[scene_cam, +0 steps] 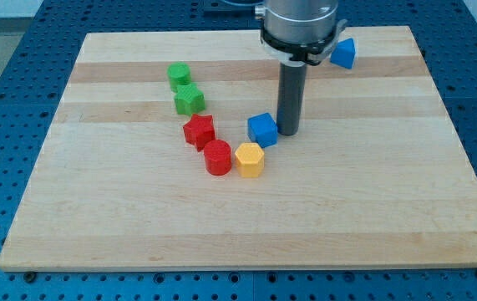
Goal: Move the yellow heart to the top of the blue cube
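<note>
**Pushing a light yellow block to the top of the blue cube**

There are no jaws on this arm, so nothing is open, closed or held; the work is done by my tip (289,132), the lower end of a dark rod, which stands on the tabletop (372,209) just to the view's right of the blue cube (262,129), touching it or nearly so.

A yellow hexagon (250,159) lies directly below the blue cube toward the view's bottom, almost touching it, with a red cylinder (217,157) close against its left side. The yellow heart itself is hidden behind the arm from this angle.

It should be a small, rigid block, probably light, and likely to slide readily on the smooth wood. It cannot be gripped, only shoved, so contact should fall on a flat side face, in line with its middle; an off-centre push would probably spin it or let it slip away. Since the cube does not block the straight path upward, I judge the heart need not be steered around it.
</note>
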Tool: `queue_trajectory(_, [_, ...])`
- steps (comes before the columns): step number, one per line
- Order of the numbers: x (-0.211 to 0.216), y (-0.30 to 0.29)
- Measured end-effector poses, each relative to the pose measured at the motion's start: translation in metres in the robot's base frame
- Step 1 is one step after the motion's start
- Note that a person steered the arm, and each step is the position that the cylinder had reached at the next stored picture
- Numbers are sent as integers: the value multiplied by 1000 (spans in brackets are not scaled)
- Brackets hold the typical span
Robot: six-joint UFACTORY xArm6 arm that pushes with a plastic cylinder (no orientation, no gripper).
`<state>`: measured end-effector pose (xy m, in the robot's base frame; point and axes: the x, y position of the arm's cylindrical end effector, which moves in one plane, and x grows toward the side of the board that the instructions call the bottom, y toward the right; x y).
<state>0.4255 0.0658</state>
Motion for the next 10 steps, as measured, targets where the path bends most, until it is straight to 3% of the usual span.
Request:
queue_trajectory(1, [-16,47])
queue_trajectory(7, [-180,37])
queue_trajectory(8, [-180,26])
queue_trajectory(10, [-133,5])
